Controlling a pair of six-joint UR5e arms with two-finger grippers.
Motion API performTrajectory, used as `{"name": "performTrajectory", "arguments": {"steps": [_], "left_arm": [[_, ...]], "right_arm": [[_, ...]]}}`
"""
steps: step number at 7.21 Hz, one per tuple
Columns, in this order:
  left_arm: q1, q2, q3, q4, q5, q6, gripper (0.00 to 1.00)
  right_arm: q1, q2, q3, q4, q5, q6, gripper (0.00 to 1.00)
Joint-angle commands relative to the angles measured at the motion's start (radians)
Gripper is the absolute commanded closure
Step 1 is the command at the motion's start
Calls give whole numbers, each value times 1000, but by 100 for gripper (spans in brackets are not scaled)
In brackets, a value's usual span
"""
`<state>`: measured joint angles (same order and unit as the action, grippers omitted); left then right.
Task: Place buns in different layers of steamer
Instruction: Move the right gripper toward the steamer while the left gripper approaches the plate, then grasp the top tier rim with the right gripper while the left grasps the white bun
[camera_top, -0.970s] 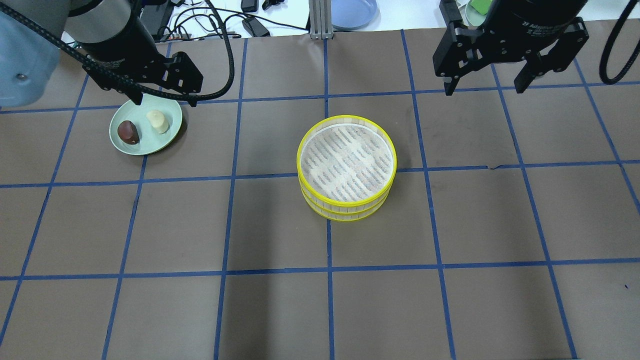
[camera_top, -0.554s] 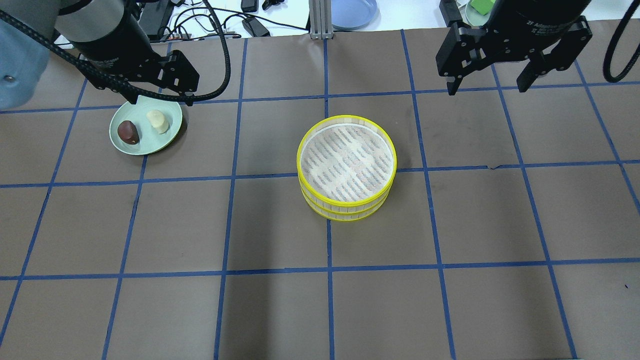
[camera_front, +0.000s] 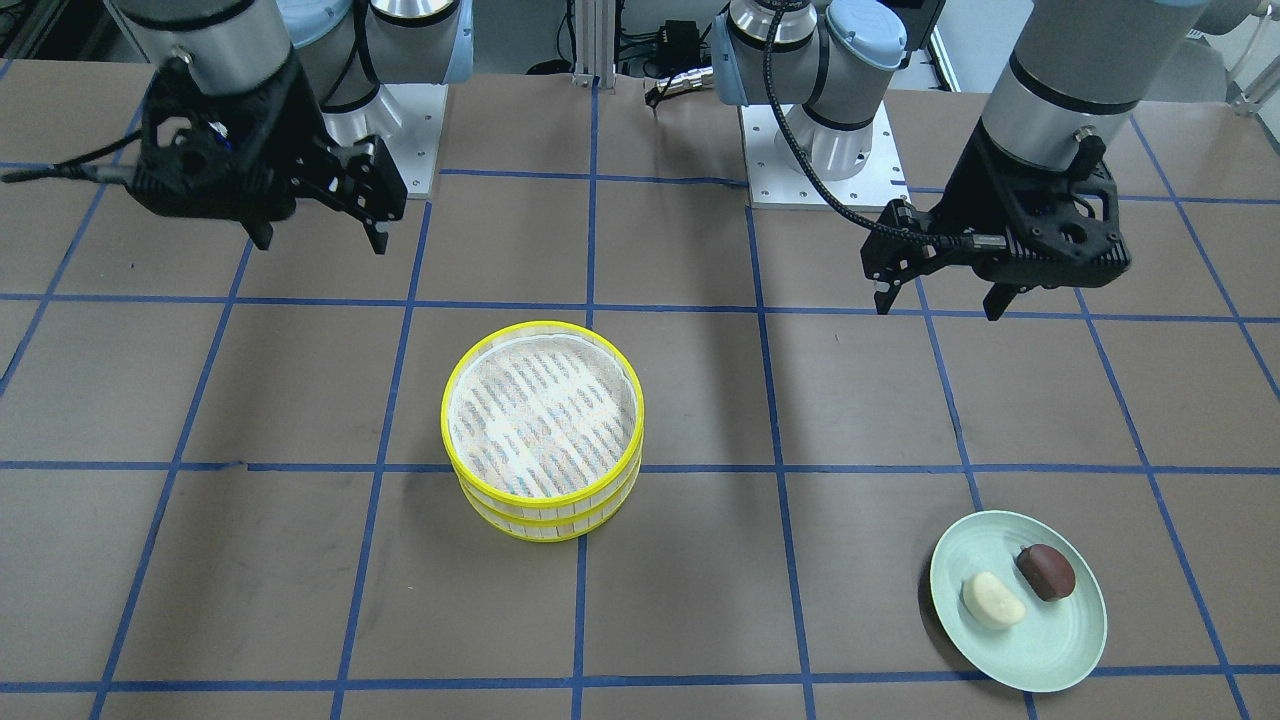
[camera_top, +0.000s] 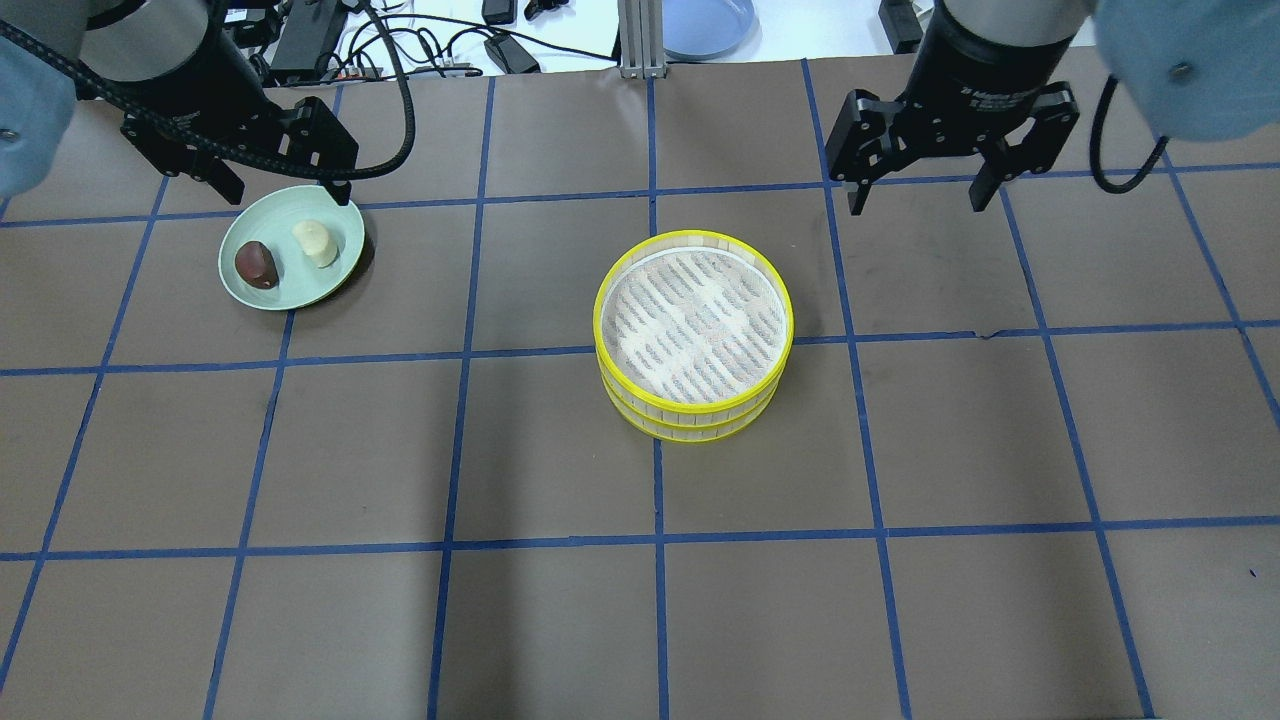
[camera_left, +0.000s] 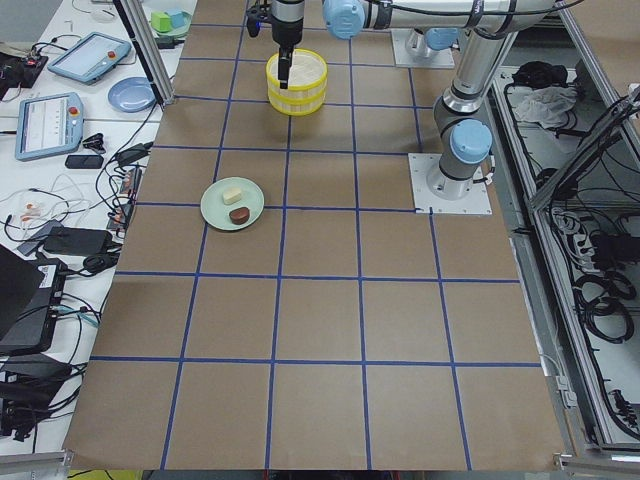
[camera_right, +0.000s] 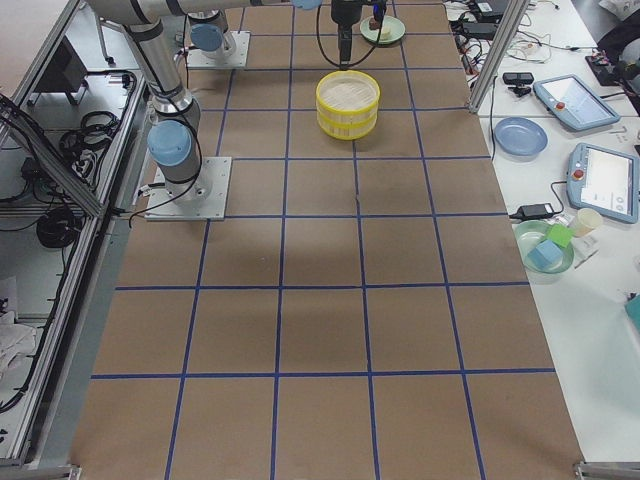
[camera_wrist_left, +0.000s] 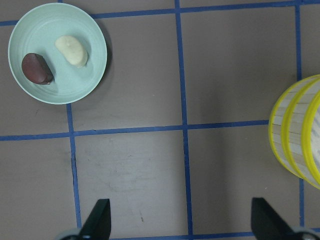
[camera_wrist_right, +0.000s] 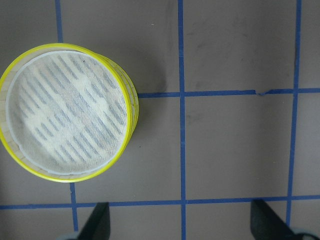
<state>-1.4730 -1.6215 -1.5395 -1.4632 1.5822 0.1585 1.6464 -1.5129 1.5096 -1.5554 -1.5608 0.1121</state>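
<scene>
We see a round, slatted, yellow-rimmed steamer (camera_top: 693, 335) at centre, with a smooth oval cream bun (camera_top: 316, 243) and brown bun (camera_top: 257, 265) on a green plate (camera_top: 300, 290), upper left. The left gripper (camera_top: 285, 192) and right gripper (camera_top: 917, 205), fingers spread, have shifted leftward.

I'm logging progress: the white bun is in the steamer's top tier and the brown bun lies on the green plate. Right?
No. The white bun lies on the green plate too, beside the brown bun; the top tier of the steamer is empty. The overhead exterior view shows it.
</scene>
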Motion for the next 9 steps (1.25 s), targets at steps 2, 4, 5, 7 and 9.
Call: {"name": "performTrajectory", "arguments": {"steps": [2,4,5,7,9], "left_arm": [[92,-134,-80,272,-1,93,0],[158,-239,-82,361,-7,183,0],[202,-295,-82,394,-34,190,0],[212,-398,-80,527,-90,225,0],[214,-483,-68,645,-91,234,0]], "right_arm": [[102,118,200,-324,39,137,5],[162,213,201,-406,24,201,15],[162,236,201,-408,22,196,23],[161,273,199,-410,-7,185,30],[158,267,199,-410,-8,173,25]]}}
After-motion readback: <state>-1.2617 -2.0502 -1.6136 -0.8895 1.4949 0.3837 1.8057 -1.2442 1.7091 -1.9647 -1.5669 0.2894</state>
